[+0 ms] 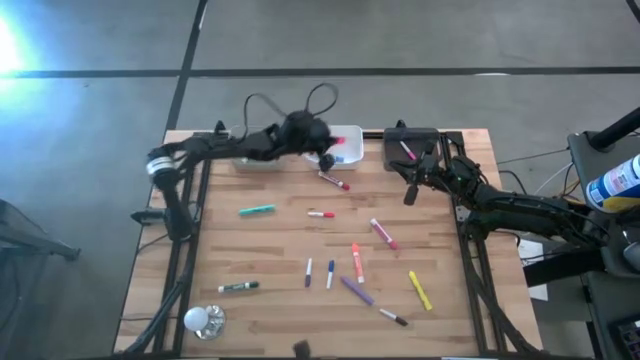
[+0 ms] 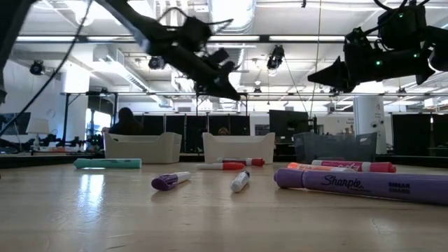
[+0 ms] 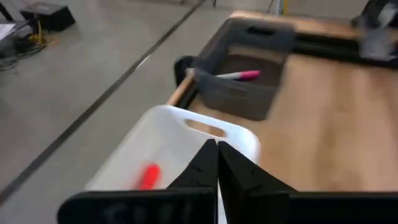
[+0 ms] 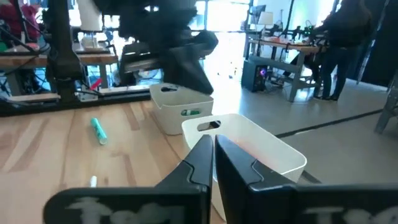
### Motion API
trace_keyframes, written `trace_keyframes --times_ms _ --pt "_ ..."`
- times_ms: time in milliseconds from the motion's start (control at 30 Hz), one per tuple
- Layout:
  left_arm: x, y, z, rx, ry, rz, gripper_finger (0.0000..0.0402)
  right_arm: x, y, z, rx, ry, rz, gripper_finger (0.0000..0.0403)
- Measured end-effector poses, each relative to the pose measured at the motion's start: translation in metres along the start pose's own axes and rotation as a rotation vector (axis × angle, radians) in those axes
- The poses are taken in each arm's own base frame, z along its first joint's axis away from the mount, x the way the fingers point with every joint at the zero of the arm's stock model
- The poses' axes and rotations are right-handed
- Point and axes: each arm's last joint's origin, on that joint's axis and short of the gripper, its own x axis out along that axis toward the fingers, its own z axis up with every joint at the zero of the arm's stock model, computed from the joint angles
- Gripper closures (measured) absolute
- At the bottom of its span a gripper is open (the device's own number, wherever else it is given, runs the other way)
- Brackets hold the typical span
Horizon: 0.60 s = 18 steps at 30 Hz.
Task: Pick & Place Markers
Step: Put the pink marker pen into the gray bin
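Across the centre of the high frame, a wooden table (image 1: 270, 240) is seen, with three bins along its upper edge: clear (image 1: 258, 160), white (image 1: 350, 146), black (image 1: 413, 148). Above the white bin the left gripper (image 1: 325, 158) is held with fingers pressed together, nothing pinched; a red marker (image 3: 148, 176) lies inside. At upper right the right gripper (image 1: 410, 192) is likewise closed and empty. Markers are scattered mid-table to lower right: teal (image 1: 257, 210), pink (image 1: 383, 233), yellow (image 1: 420, 290), purple (image 1: 356, 291). They are judged light, stiff and smooth-barrelled, best pinched across mid-barrel.
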Motion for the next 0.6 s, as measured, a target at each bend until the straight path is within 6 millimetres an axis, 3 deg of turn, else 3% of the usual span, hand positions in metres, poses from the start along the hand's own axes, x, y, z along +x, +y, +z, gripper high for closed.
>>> trace_keyframes --times_ms 333,600 --pt "-0.083 -0.034 -0.081 -0.163 -0.294 -0.097 0.0397 0.0 0.0 -0.002 0.153 0.024 0.0 0.039" --pt "-0.119 -0.04 -0.124 -0.231 -0.362 -0.148 0.0397 0.0 0.018 -0.02 0.25 0.249 0.041 0.0371"
